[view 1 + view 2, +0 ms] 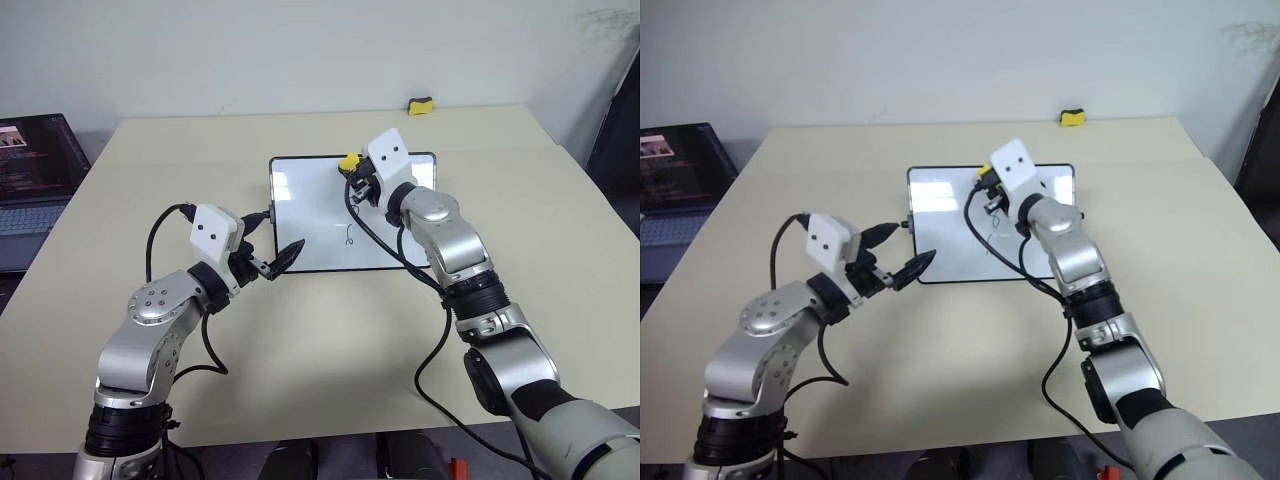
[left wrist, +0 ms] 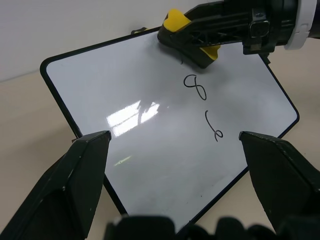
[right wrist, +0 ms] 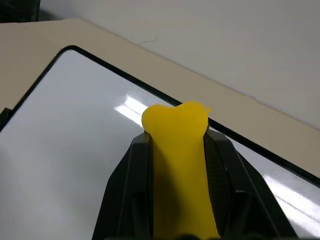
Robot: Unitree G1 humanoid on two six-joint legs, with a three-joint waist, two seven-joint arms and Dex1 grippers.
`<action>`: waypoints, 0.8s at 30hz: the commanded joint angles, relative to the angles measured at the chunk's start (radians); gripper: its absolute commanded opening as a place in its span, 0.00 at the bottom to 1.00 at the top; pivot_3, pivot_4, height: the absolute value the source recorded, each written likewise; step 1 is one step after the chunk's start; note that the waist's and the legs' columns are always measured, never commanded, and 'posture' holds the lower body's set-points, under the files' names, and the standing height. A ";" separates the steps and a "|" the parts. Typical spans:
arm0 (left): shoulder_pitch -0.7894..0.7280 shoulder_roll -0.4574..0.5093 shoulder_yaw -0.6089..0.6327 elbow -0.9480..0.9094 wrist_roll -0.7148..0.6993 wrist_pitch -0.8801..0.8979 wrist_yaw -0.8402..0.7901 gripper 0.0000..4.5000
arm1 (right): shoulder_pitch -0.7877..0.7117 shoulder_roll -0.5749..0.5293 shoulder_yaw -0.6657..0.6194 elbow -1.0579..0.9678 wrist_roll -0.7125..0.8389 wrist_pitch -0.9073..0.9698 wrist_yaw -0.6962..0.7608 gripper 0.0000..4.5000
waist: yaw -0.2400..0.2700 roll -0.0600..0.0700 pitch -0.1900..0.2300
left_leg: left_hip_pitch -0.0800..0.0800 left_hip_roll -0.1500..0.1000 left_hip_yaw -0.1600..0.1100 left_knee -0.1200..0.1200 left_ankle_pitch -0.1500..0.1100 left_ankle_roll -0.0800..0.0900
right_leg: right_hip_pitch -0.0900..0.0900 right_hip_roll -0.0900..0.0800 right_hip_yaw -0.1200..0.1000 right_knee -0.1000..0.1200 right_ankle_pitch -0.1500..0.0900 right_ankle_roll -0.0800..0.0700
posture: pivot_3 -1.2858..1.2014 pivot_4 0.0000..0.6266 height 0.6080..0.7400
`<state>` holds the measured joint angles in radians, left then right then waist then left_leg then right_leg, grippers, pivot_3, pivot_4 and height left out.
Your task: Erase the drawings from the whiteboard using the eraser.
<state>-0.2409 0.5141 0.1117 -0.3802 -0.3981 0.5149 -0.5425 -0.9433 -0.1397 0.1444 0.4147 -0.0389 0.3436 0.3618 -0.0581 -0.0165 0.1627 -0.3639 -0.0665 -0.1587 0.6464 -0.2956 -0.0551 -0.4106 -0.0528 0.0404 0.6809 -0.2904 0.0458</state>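
Note:
The whiteboard [image 1: 305,190] lies flat in the middle of the table. My right gripper [image 1: 356,180] is shut on the eraser [image 1: 349,161], a yellow block with a black face, over the board's far middle. Just below the eraser, in the left wrist view, the drawings show as a dark "8" [image 2: 195,86] and a loop [image 2: 214,127], with a short stroke at the eraser's edge. Whether the eraser [image 2: 192,37] touches the board I cannot tell. My left gripper [image 1: 280,238] is open at the board's near left edge, with nothing between its fingers.
A second small yellow-and-black block [image 1: 421,104] sits at the table's far edge. An open laptop [image 1: 35,180] stands off the table's left side. Bare tabletop lies on both sides of the board.

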 commanded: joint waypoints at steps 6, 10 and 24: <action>-0.002 0.006 0.007 -0.042 -0.008 -0.004 -0.001 1.00 | -0.045 -0.030 0.010 0.075 -0.057 -0.083 -0.025 0.24 | -0.001 0.000 0.000 | 0.000 0.000 0.000 0.000 0.000 0.000 | 0.000 0.000 0.000 0.000 0.000 0.000 | 0.52 0.24 1.00; 0.002 0.005 0.008 -0.045 -0.008 -0.004 0.002 1.00 | -0.043 -0.031 0.005 0.085 -0.063 -0.091 -0.024 0.24 | 0.000 0.000 0.000 | 0.000 0.000 0.000 0.000 0.000 0.000 | 0.000 0.000 0.000 0.000 0.000 0.000 | 0.52 0.24 1.00; 0.002 0.005 0.010 -0.047 -0.011 -0.004 0.003 1.00 | 0.020 -0.026 0.031 0.013 -0.069 -0.021 0.007 0.24 | 0.000 0.000 0.000 | 0.000 0.000 0.000 0.001 0.000 0.000 | 0.001 0.000 0.000 0.001 0.000 0.000 | 0.52 0.24 1.00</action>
<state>-0.2381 0.5141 0.1117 -0.3823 -0.3992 0.5192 -0.5379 -0.9377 -0.1585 0.1662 0.4542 -0.0979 0.2980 0.3615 -0.0582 -0.0166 0.1625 -0.3635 -0.0664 -0.1586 0.6470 -0.2955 -0.0552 -0.4101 -0.0527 0.0404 0.6816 -0.2900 0.0457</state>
